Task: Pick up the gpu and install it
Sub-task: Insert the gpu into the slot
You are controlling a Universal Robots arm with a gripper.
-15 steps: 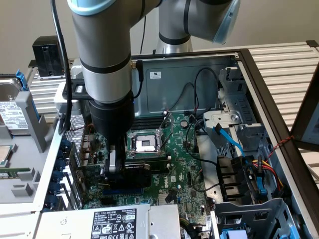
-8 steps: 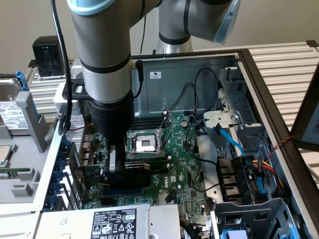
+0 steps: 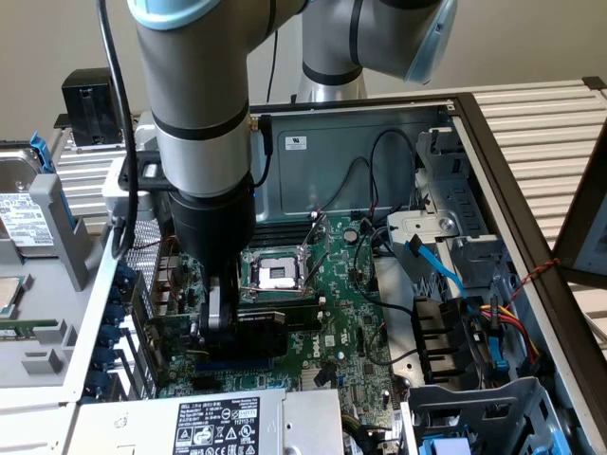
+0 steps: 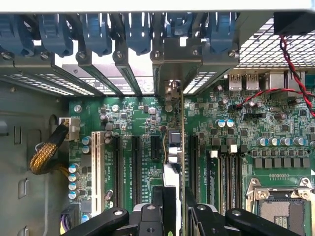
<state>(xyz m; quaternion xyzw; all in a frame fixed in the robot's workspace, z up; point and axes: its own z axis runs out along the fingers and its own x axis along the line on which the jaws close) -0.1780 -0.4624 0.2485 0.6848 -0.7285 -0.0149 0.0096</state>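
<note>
In the exterior view, the one robot arm (image 3: 194,123) reaches down into an open computer case (image 3: 474,171). Its gripper (image 3: 220,318) sits low over the big green motherboard (image 3: 346,313), with the graphics card (image 3: 254,332) directly under it and between its fingers. The card stands on edge, its black fan cover facing the exterior camera, and the fingers are clamped on its upper edge. The card is down at the board's surface, beside the empty processor socket (image 3: 275,273), which lies just past it toward the far side of the case. One blue cable (image 3: 438,263) runs across the drive bay at the exterior view's right, and one power supply with a white label (image 3: 223,422) lies in the near corner. One hard drive (image 3: 21,204) rests outside the case at the exterior view's left.

In the wrist view, the gripper (image 4: 173,209) shows as two dark fingers pressed together on the card (image 4: 172,162), seen edge-on as a thin strip running away from the camera. The card's far end, with its metal bracket (image 4: 171,91), meets the rear wall of the case between the blue slot clips (image 4: 93,34). The card stands upright over the motherboard (image 4: 236,128), with three black expansion slots and one white slot (image 4: 96,167) on one side and the memory slots (image 4: 224,172) on the other. One twisted red-and-black wire (image 4: 293,64) crosses the corner, and one yellow braided cable (image 4: 44,152) plugs in near the board's edge.
</note>
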